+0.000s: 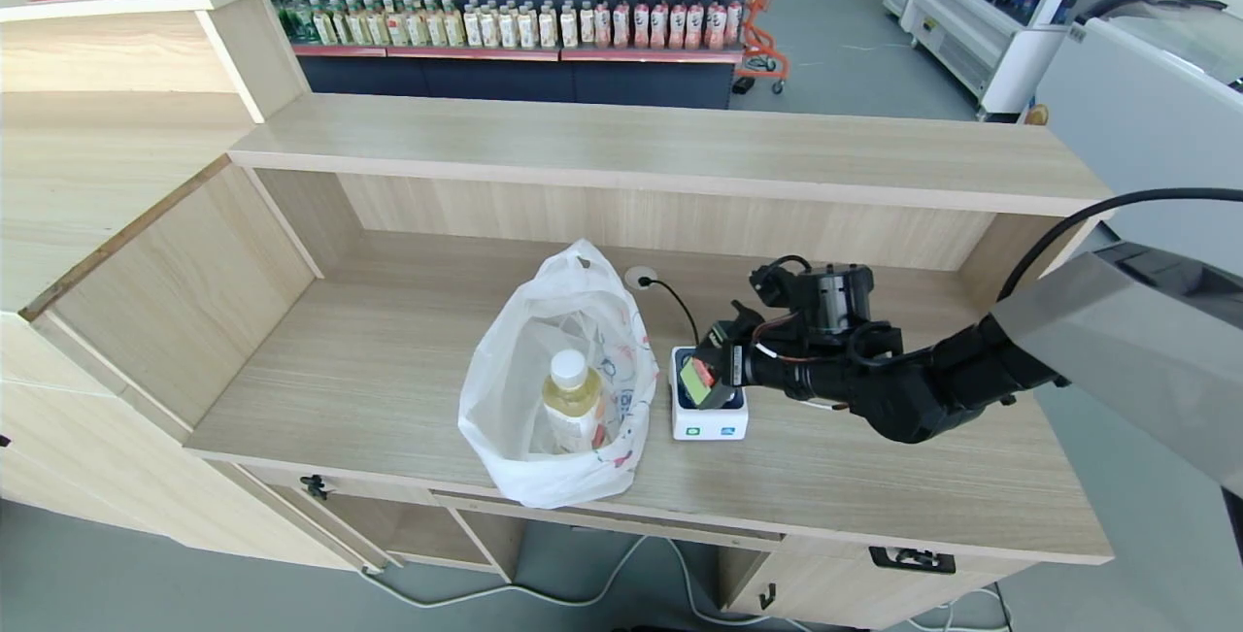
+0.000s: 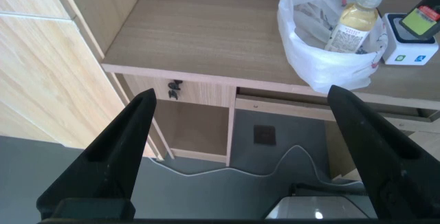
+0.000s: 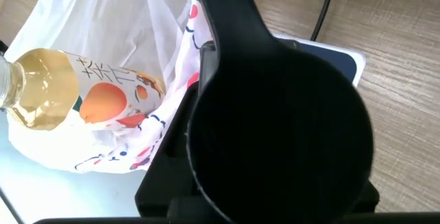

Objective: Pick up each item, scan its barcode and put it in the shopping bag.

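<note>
A white plastic shopping bag stands open on the wooden counter with a bottle of yellow drink upright inside. Just right of it sits a white scanner box. My right gripper hovers over the scanner, shut on a small green and red item. In the left wrist view my left gripper hangs open with nothing in it, above counter level in front of the counter's left part, far from the bag, the bottle and the scanner. In the right wrist view a dark round shape hides my right gripper's tips, next to the bottle.
A black cable runs from the scanner to a grommet at the back of the counter. A raised wooden ledge walls the far side, and a side panel closes the left. Bare counter lies left of the bag.
</note>
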You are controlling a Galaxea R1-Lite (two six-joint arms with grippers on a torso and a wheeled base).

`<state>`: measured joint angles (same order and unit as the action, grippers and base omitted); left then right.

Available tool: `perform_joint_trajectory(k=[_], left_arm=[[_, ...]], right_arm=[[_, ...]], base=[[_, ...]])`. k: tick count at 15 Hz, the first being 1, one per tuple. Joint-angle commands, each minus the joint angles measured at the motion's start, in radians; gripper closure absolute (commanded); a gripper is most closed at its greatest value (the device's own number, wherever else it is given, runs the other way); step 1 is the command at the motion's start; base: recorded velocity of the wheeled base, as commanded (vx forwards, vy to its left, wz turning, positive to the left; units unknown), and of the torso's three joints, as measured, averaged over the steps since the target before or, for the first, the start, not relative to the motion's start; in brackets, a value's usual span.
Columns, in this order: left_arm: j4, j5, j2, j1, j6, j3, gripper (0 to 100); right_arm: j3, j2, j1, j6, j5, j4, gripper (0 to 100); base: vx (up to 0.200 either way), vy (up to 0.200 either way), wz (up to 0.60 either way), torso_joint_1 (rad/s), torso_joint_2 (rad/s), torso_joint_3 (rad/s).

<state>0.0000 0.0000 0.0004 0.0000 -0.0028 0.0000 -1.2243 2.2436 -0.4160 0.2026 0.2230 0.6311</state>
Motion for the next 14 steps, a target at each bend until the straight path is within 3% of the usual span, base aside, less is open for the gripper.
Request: perform_joint_trajectory(k=[1, 14], left_arm=[[0.0, 0.0, 0.001, 0.0, 0.0, 0.0, 0], [0.0, 0.0, 0.001, 0.0, 0.001, 0.0, 0]], right_arm=[[-0.041, 0.042, -0.015, 0.0, -0.016, 0.001, 100], [-0.124, 0.067, -0.023, 0.0, -0.045, -0.001, 100]], base=[[0.0, 0.0, 0.0, 0.0, 0.0, 0.0], [0.0, 0.0, 0.0, 0.0, 0.0, 0.0]])
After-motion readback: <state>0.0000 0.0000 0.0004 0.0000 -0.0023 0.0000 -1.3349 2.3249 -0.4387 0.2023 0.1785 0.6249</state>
